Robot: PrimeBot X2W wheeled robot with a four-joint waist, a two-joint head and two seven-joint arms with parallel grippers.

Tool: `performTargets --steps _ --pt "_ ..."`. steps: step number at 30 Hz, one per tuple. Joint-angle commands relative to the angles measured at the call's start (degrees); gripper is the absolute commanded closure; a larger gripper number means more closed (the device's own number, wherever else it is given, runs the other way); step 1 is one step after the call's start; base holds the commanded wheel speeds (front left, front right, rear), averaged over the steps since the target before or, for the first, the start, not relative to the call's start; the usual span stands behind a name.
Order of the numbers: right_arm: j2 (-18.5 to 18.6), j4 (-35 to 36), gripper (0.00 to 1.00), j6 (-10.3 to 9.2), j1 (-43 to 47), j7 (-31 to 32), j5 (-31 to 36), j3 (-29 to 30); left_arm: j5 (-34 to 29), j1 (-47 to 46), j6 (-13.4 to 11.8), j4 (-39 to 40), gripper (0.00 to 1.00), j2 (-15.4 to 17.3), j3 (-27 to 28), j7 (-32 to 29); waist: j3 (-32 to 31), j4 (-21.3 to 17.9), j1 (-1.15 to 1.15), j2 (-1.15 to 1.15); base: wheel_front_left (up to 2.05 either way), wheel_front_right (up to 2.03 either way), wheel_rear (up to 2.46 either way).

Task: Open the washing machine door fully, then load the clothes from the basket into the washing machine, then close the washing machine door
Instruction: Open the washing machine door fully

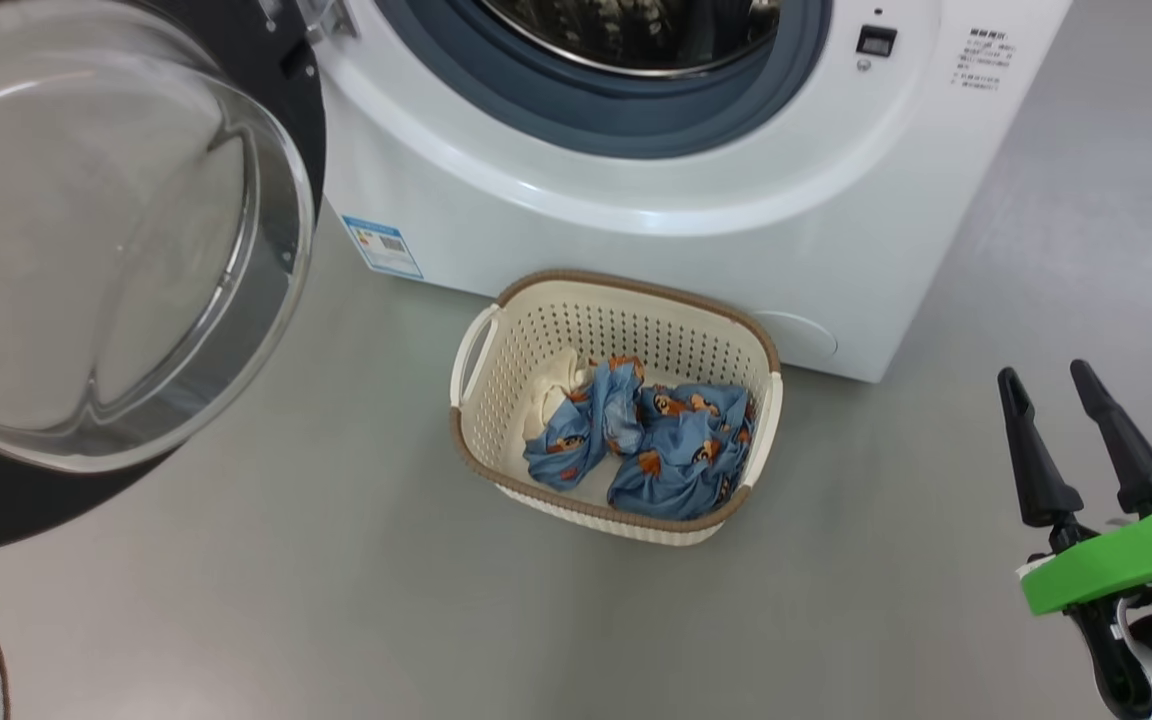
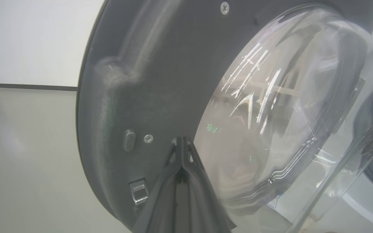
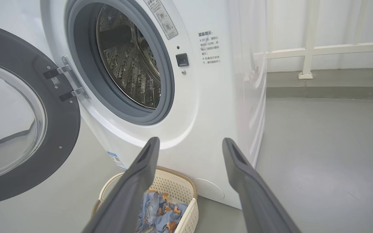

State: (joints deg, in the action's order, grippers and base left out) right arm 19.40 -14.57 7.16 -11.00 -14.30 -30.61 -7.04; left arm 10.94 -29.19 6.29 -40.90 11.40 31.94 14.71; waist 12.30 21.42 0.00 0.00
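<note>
Glass-bowled washing machine door (image 1: 116, 250), cut off at left, stands open; left tool (image 2: 182, 142), pressed together, perhaps touches its dark rim; right tool (image 1: 1044, 370) spread, empty, right of the basket (image 1: 626, 288) holding clothes (image 1: 676, 455).

The washing machine door (image 1: 86, 250) is glossy clear glass, the basket (image 1: 636, 285) perforated plastic, the clothes (image 1: 676, 455) cloth.

room | we find the washing machine door (image 1: 106, 250) standing open on our left, its glass bowl bulging out over the floor (image 1: 336, 600) near the basket (image 1: 636, 285) | drum mouth (image 3: 128, 61) lies open to us from the front | basket open on top, clothes (image 1: 656, 440) free from above | bare floor between basket and our right gripper (image 1: 1044, 372)
</note>
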Motion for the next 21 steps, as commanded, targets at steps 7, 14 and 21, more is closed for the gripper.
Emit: performTargets --steps 7,14,21 --pt "-0.3 1.0 0.00 0.33 2.4 -0.7 1.1 -0.6 0.3 6.1 1.1 6.2 1.00 -0.5 -1.0 0.3 -4.6 -0.2 0.00 0.00 0.00 0.00 0.00" --pt "-1.1 1.1 0.00 0.33 3.8 -0.7 2.3 -0.8 1.6 11.0 1.2 11.1 0.29 -2.5 -5.0 0.3 -6.5 -1.1 0.00 0.00 0.00 0.00 0.00" --pt "-2.0 1.1 0.00 0.33 4.6 -0.7 3.2 -0.7 2.0 14.9 1.2 14.1 0.00 -3.3 -8.4 0.3 -7.7 -2.9 0.00 0.00 0.00 0.00 0.00"
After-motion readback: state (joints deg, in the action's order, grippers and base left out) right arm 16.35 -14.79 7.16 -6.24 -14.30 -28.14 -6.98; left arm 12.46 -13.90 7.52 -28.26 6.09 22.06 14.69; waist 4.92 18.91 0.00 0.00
